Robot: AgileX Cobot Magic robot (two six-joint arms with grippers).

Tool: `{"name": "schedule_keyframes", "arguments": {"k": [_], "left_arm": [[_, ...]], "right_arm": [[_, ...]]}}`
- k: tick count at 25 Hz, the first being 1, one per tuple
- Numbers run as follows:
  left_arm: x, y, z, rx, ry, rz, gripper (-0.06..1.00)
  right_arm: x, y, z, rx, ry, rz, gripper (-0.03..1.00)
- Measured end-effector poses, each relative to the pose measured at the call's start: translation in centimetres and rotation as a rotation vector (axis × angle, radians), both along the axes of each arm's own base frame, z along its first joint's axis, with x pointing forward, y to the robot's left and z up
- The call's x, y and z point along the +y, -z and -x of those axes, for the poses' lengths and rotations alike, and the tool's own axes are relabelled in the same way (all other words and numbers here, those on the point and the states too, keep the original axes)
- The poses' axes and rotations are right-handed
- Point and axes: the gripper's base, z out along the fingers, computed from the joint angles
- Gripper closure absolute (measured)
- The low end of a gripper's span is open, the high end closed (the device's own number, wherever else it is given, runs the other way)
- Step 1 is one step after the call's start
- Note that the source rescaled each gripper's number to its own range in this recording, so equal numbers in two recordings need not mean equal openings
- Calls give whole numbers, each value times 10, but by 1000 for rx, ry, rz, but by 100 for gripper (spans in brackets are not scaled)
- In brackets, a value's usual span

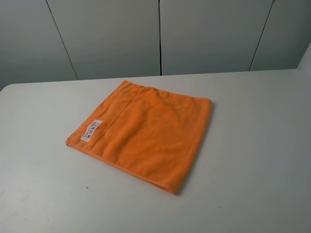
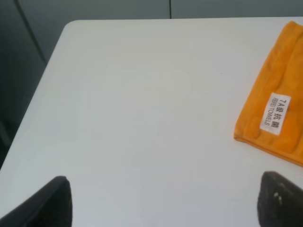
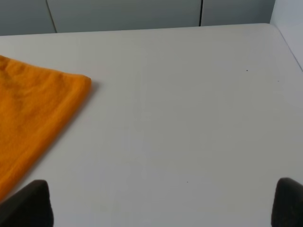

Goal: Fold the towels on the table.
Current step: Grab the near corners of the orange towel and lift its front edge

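Observation:
An orange towel (image 1: 143, 131) lies flat on the white table (image 1: 257, 145), near the middle, with its white label (image 1: 91, 130) on the left edge. It looks doubled over, with a fold line near its left edge. Neither arm shows in the exterior high view. In the left wrist view the towel's label edge (image 2: 274, 109) shows, and my left gripper (image 2: 165, 203) is open and empty above bare table beside it. In the right wrist view a towel corner (image 3: 38, 109) shows, and my right gripper (image 3: 161, 205) is open and empty above bare table.
Grey wall panels (image 1: 160, 34) stand behind the table's far edge. The table's rounded far-left corner (image 2: 71, 26) shows in the left wrist view. The table's right edge (image 3: 289, 42) shows in the right wrist view.

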Motion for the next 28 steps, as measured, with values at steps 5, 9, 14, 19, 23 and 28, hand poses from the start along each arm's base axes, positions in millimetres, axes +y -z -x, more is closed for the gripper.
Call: {"name": "schedule_keyframes", "arguments": {"k": [5, 9, 14, 19, 23, 28], "left_arm": [[1, 0, 0, 1, -8, -16, -6], [0, 0, 0, 5, 14, -34, -6], [-1, -11, -12, 18, 76, -105, -6], [-1, -17, -47, 107, 147, -152, -6], [-5, -15, -90, 206, 297, -221, -6], [-14, -8, -151, 308, 476, -192, -6]], "right_arm": [[0, 0, 0, 0, 0, 0, -3], [0, 0, 0, 0, 0, 0, -3], [0, 0, 0, -2, 0, 0, -3], [1, 0, 0, -2, -40, 60, -3], [2, -1, -11, 66, -108, 112, -3], [5, -12, -47, 181, -258, 213, -3]]}}
